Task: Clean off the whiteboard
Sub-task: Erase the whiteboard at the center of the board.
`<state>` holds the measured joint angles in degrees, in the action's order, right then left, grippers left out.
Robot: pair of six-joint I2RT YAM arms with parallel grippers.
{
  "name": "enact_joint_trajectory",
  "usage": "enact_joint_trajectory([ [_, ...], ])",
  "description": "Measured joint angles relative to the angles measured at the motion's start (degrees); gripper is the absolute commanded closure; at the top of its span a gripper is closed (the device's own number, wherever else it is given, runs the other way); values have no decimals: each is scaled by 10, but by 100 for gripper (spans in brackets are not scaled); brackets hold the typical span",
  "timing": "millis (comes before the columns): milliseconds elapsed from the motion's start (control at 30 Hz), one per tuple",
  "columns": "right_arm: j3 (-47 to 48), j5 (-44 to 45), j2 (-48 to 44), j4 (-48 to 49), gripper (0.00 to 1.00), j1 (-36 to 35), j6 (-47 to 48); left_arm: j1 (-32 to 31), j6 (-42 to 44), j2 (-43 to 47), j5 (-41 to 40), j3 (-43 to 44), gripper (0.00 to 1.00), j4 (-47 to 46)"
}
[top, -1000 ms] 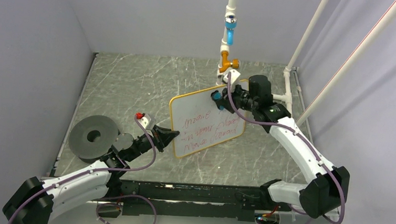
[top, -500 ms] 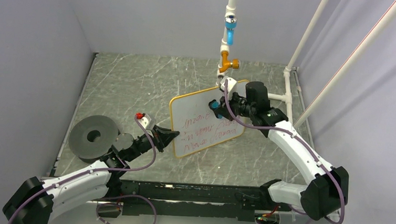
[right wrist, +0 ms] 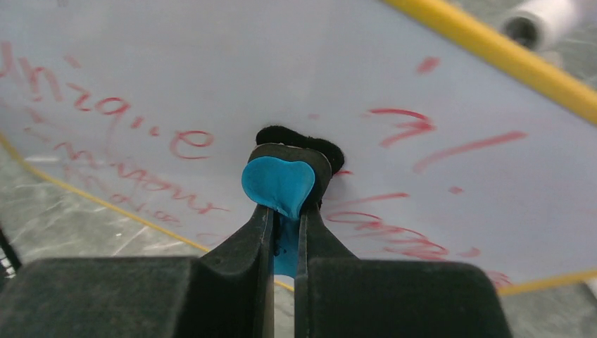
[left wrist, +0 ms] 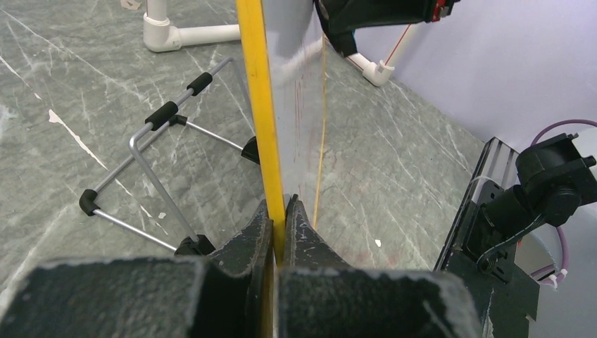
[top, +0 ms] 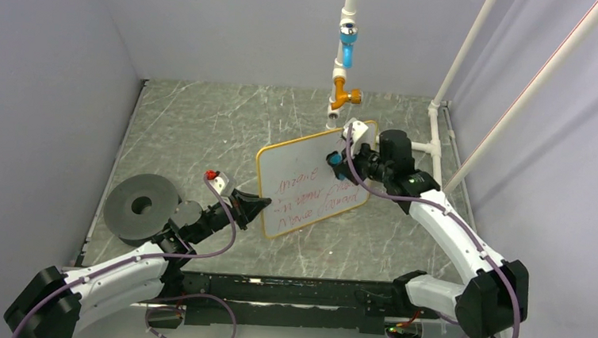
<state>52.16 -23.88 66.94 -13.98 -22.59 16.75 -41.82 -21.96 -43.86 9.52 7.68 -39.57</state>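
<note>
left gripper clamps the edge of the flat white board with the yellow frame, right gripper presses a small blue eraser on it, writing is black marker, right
Not quite: the handwriting is red, not black, as the right wrist view shows. The rest holds: the left gripper clamps the yellow-framed whiteboard by its edge, and the right gripper presses the small blue eraser on it.
</note>
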Motion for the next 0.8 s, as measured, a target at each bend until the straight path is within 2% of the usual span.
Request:
enact_joint_trajectory([
  [200,30,-33,21,-34,100,-24,-4,0,0,-2,1,0,100,0],
  [367,98,-2,31,-28,100,8,-12,0,0,-2,2,0,100,0],
  [533,55,40,1,3,100,31,-6,0,3,-1,7,0,100,0],
  [633,13,13,-8,-6,100,28,-2,0,3,0,8,0,100,3],
  [800,26,-44,19,-39,100,-13,1,0,2,-3,7,0,100,2],
])
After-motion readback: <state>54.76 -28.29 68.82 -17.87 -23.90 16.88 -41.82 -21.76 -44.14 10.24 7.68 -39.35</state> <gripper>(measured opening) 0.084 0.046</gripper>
